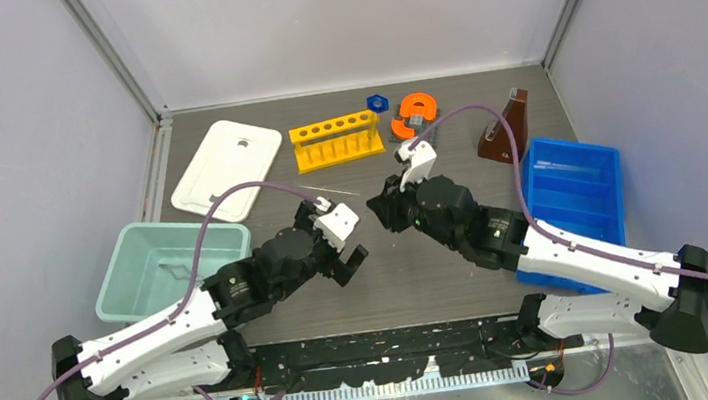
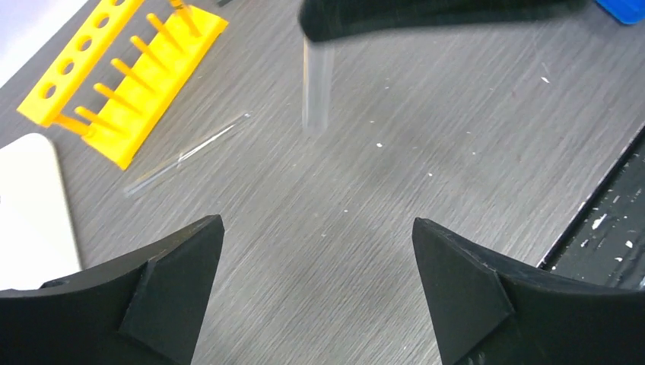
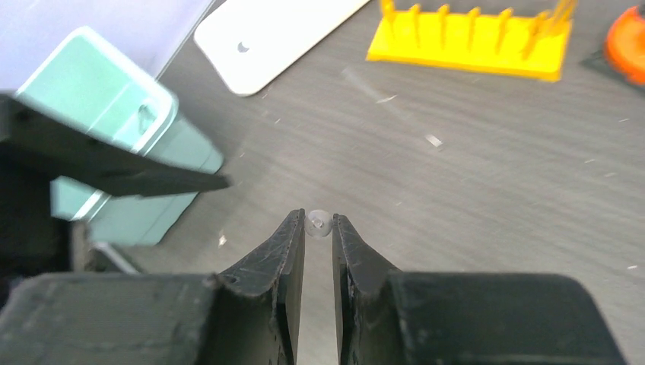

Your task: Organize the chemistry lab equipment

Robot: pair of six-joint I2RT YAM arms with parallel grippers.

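My right gripper (image 1: 383, 200) (image 3: 319, 225) is shut on a small clear tube (image 3: 319, 222), seen end-on between its tips. In the left wrist view the tube (image 2: 318, 91) hangs down from that gripper above the table. My left gripper (image 1: 346, 233) (image 2: 318, 228) is open and empty, just left of it. The thin clear rod (image 1: 331, 192) (image 2: 186, 154) lies on the table in front of the yellow rack (image 1: 335, 140) (image 2: 122, 84) (image 3: 468, 42). The blue hexagonal piece (image 1: 377, 103) sits behind the rack. The brown metronome-shaped block (image 1: 506, 129) stands at the back right. A thin wire item (image 1: 175, 271) lies in the teal bin. I see no white triangle.
A teal bin (image 1: 134, 247) (image 3: 91, 99) stands at the left and a blue bin (image 1: 583, 169) at the right. A white lid (image 1: 226, 169) (image 3: 274, 34) lies at the back left. The orange horseshoe piece (image 1: 416, 112) sits beside the rack.
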